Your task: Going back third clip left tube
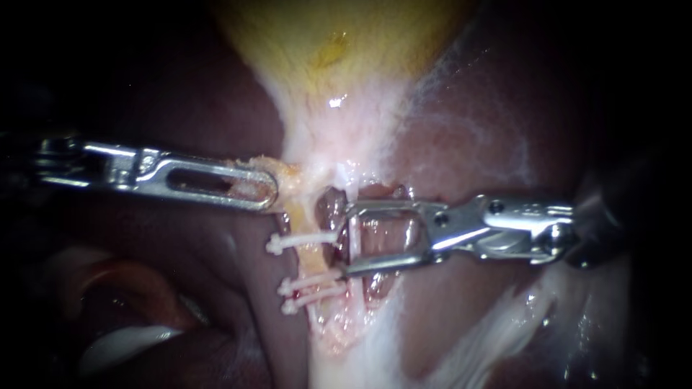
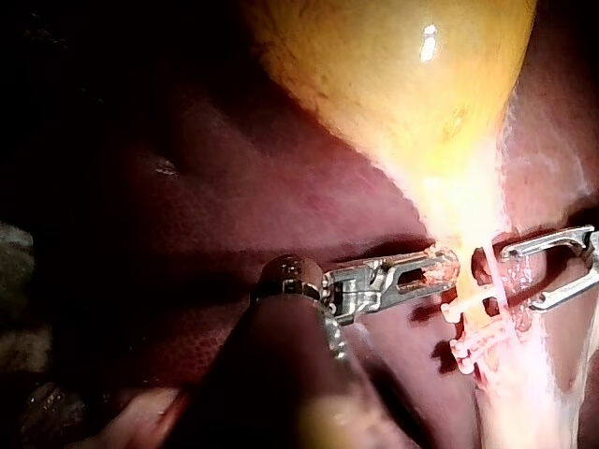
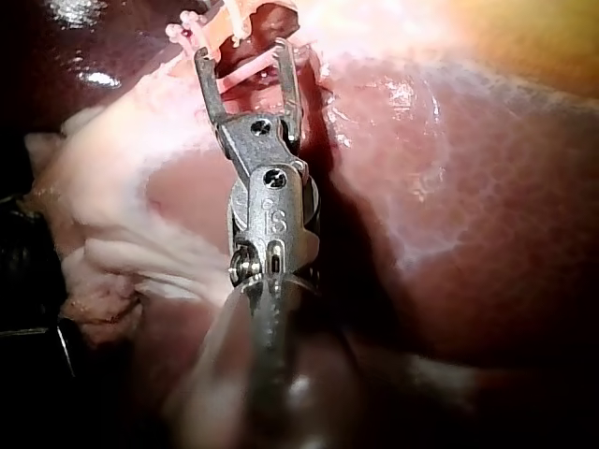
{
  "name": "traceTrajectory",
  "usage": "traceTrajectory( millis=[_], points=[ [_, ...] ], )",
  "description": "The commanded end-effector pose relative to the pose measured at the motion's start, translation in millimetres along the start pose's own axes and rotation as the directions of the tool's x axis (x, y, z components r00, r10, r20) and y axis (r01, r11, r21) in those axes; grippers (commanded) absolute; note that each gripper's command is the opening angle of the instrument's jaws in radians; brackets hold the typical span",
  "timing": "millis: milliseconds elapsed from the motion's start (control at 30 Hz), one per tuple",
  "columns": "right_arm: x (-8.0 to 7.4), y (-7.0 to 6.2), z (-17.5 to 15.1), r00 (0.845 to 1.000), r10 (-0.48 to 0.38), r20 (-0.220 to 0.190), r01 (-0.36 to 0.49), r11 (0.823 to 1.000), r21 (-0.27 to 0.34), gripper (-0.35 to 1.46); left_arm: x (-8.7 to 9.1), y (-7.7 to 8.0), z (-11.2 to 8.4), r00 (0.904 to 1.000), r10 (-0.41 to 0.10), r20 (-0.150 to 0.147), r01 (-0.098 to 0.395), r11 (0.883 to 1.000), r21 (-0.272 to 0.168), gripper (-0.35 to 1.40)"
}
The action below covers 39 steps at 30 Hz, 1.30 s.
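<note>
The gallbladder (image 1: pixel 339 43) is being flanked by the liver (image 1: pixel 216 252) on both sides, and the left tube (image 1: pixel 311 257) is being led down from its neck. That tube is being crossed by three clips: the upper clip (image 1: pixel 275 246) set apart, the middle clip (image 1: pixel 285 289) and the lowest clip (image 1: pixel 290 307) close together below. The tube's upper end is being gripped from the left by the left instrument (image 1: pixel 271 193). Just right of the clips, the right instrument (image 1: pixel 348 241) is being held, jaws apart, the upper clip's end level with the gap.

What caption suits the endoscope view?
Below the gallbladder, left instrument holds the tube; right instrument open beside its three clips.
</note>
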Motion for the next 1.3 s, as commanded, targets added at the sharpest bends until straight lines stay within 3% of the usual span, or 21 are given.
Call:
traceTrajectory(
  millis=[33, 200, 433, 633, 833, 1000, 1300],
  points=[
    [0.1, -0.1, -0.7, 1.000, -0.009, 0.000, 0.009, 1.000, 0.000, 0.50, 0.0, 0.0, 0.0, 1.0000, 0.000, 0.000, 0.000, 1.000, 0.000, -0.35],
    [0.1, -0.6, -4.2, 0.998, -0.057, 0.002, 0.057, 0.998, 0.011, 0.50, 0.0, 0.0, 0.0, 1.0000, 0.000, 0.000, 0.000, 1.000, 0.000, -0.35],
    [1.1, 0.0, -6.9, 0.994, -0.109, 0.003, 0.109, 0.994, 0.018, 0.50, 0.0, 0.0, 0.0, 1.0000, 0.000, 0.000, 0.000, 1.000, 0.000, -0.35],
    [1.2, 0.0, -7.3, 0.992, -0.126, 0.003, 0.126, 0.992, 0.020, 0.50, 0.0, 0.3, 0.5, 1.0000, 0.001, 0.002, -0.001, 1.000, -0.001, -0.35],
    [1.2, 0.0, -7.3, 0.992, -0.126, 0.003, 0.126, 0.992, 0.020, 0.50, -0.3, 1.0, 2.6, 1.0000, 0.002, 0.009, -0.002, 1.000, -0.008, -0.35],
    [1.3, -0.1, -7.2, 0.992, -0.126, 0.003, 0.126, 0.992, 0.020, 0.50, -0.8, 2.3, 4.5, 0.9999, 0.005, 0.012, -0.005, 1.000, -0.014, -0.35],
    [1.7, -0.2, -7.2, 0.992, -0.130, 0.003, 0.130, 0.991, 0.021, 0.50, -0.8, 4.4, 6.1, 0.9999, 0.012, 0.008, -0.012, 0.999, -0.032, -0.35]
  ],
)
